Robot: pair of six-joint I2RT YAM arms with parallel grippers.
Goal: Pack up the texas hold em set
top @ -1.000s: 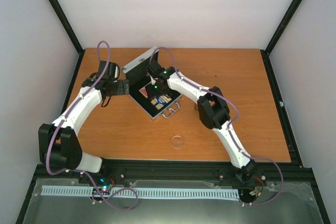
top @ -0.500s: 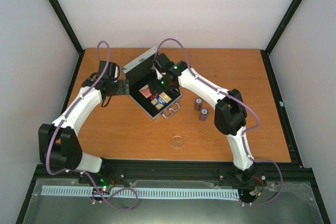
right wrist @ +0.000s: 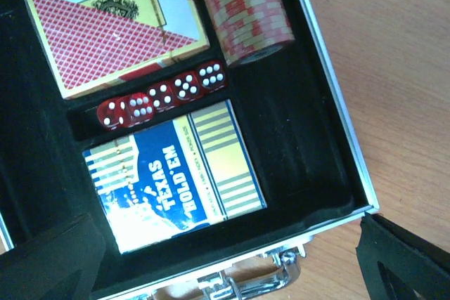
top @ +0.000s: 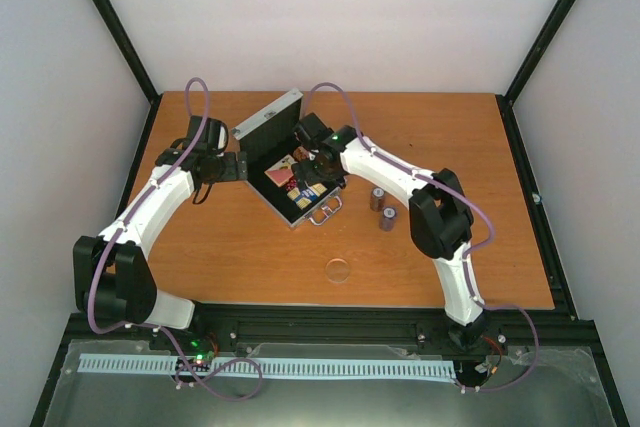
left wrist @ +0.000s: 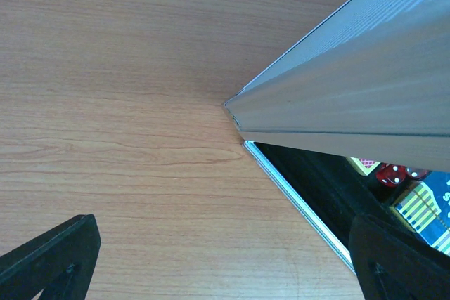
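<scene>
Case (top: 266, 121) open, far-middle of table. I count red deck (right wrist: 112, 29), blue deck (right wrist: 172, 173), dice (right wrist: 162, 96) and 1 chip stack (right wrist: 242, 12) packed. Right gripper (top: 312, 172) and left gripper (top: 235, 167): jaws apart, holding nothing. Remaining: 2 loose stacks (top: 378, 197), clear disc (top: 338, 270), lid.

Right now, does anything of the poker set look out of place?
Yes. One chip stack and a second chip stack stand on the table right of the open case, and the clear disc lies nearer the arms' bases. The case's chip groove is mostly bare.

White arms (top: 150, 209), black joints (top: 438, 217), purple cables (top: 197, 81)
</scene>
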